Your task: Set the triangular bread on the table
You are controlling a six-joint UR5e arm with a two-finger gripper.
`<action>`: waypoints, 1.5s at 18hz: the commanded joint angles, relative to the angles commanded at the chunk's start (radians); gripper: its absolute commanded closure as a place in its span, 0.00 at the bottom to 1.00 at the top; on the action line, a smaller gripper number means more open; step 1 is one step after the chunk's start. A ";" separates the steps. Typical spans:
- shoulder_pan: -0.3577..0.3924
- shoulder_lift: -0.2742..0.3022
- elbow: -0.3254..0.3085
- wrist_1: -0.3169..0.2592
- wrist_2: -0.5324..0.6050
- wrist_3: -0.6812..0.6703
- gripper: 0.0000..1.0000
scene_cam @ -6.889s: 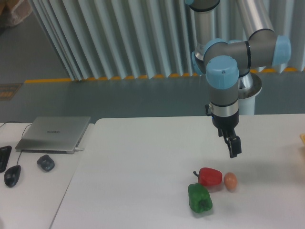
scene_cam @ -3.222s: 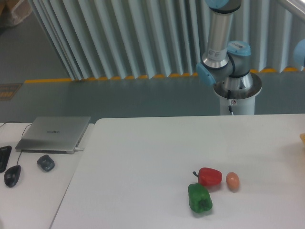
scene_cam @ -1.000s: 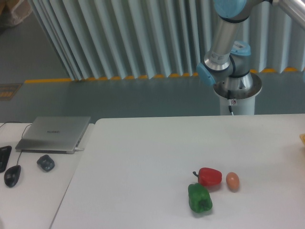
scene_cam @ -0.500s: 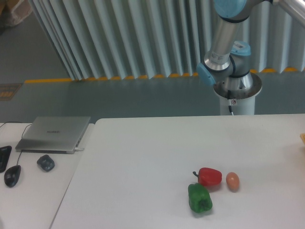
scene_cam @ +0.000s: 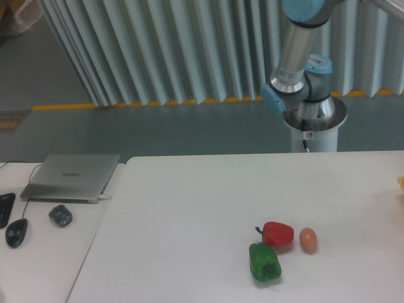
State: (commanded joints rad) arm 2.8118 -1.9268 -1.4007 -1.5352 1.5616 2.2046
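Note:
The white table [scene_cam: 189,208] fills the lower part of the camera view. At its far right edge a yellow-orange sliver [scene_cam: 401,183] shows, cut off by the frame; it may be the triangular bread, but too little of it is visible to tell. Only the arm's base and lower links [scene_cam: 297,63] show, behind the table at the upper right. The gripper is out of view.
A red pepper [scene_cam: 278,233], a green pepper [scene_cam: 264,262] and a small brown egg [scene_cam: 308,239] lie together at the table's front right. On the adjoining desk to the left are a closed laptop [scene_cam: 71,177], a mouse [scene_cam: 60,215] and another mouse [scene_cam: 16,231].
The gripper hung above the egg at first, then moved sideways out of the picture. Over the last second the arm's upper link has shifted only slightly. The peppers and egg stay put.

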 joint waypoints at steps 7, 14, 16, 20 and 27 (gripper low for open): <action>-0.086 0.051 0.014 -0.117 -0.146 -0.213 0.79; -0.252 0.055 -0.023 -0.028 -0.150 -0.552 0.79; -0.276 0.063 -0.058 0.039 -0.146 -0.606 0.79; -0.304 0.089 -0.145 0.196 -0.100 -0.651 0.79; -0.357 0.075 -0.208 0.268 0.018 -0.655 0.79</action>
State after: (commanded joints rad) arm 2.4544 -1.8514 -1.6091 -1.2671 1.5798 1.5493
